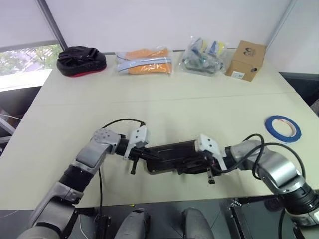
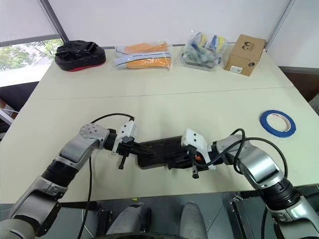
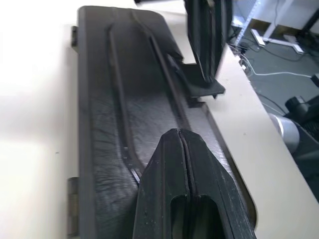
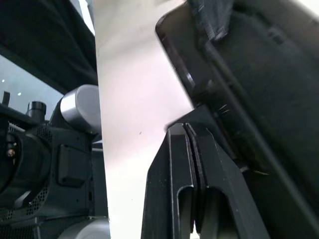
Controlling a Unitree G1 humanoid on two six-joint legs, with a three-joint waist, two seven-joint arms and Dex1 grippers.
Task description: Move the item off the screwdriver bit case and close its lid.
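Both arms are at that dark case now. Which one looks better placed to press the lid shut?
Probably the right. The right gripper, fingers shut, sits at the latch edge of the lid. The left gripper, also shut, rests on the case's other end. The blue tape already lies aside.

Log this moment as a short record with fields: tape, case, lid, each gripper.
tape: flat blue tape roll lies on the table, far to the case's right
case: flat dark plastic bit case near the table's front edge
lid: down over the tray
left gripper: shut, at the case's left end
right gripper: shut, at the case's right end
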